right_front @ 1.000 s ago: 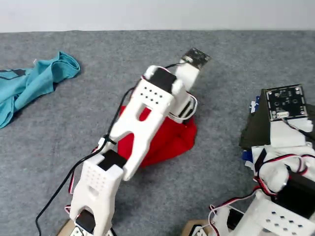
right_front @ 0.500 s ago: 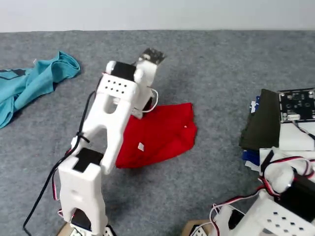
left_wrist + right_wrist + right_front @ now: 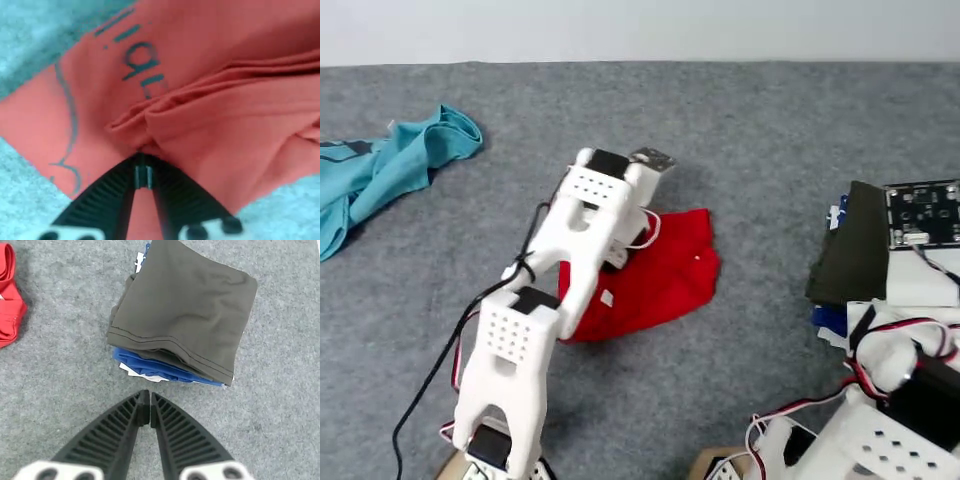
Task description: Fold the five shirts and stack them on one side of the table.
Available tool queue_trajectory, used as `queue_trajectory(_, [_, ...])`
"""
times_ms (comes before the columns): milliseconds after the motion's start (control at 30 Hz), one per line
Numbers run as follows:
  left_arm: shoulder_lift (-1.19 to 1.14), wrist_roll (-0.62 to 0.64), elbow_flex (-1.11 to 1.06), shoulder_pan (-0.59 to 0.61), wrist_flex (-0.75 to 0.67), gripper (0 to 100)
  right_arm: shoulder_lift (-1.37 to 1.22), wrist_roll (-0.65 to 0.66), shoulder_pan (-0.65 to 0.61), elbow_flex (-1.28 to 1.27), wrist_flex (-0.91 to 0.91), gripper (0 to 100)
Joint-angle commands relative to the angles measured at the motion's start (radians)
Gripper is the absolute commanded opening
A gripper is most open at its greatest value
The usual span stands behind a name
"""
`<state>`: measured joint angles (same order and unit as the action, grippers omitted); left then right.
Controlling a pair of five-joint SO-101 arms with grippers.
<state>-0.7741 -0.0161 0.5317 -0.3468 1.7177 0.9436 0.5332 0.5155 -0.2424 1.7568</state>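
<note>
The left fingers (image 3: 139, 176) are closed and seem to pinch a pucker of the red shirt (image 3: 210, 125), which lies part-folded mid-table. Its long axis runs from the left arm's base side up toward the right in the high view. The fold ridge lies straight ahead of the tips. The right fingers (image 3: 144, 410) are closed on nothing, over bare table (image 3: 60, 390) just short of the stack (image 3: 182, 315): a dark shirt on blue. The stack lies well to the right of the red shirt, nearer the right arm. The left arm hides the shirt's near-left part. The teal shirt (image 3: 390, 165), crumpled at far left, is cut off by the edge.
</note>
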Motion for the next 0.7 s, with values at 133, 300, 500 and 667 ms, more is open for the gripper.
queue_trajectory(133, [0.114,0.032,-0.062,-0.216,0.035,0,0.01,0.009,0.013,0.005,0.041,1.4])
queue_trajectory(300, [0.206,0.034,-0.151,-0.361,0.035,0,0.01,0.009,0.013,0.009,0.041,1.4])
queue_trajectory(500, [0.295,-0.049,-0.185,-0.345,0.035,0,0.01,0.009,0.013,0.009,0.041,1.4])
queue_trajectory(667, [0.376,-0.072,-0.186,-0.173,0.037,0,0.01,0.009,0.013,0.009,0.041,1.4])
